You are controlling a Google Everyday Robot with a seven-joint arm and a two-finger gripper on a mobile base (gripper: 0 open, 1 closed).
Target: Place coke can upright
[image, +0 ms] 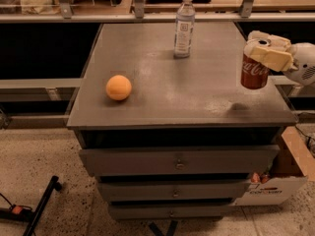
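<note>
Coke can [254,73] is held upright by gripper [264,54], clear of tabletop [197,90] at 3 o'clock. Jaws are clamped on its top.

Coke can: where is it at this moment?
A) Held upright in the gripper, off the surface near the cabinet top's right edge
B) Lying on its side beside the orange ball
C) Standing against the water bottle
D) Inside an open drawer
A: the gripper clasps the coke can at its upper end, upright, with its shadow on the cabinet top below it. The orange ball and the water bottle are well apart from it.
</note>
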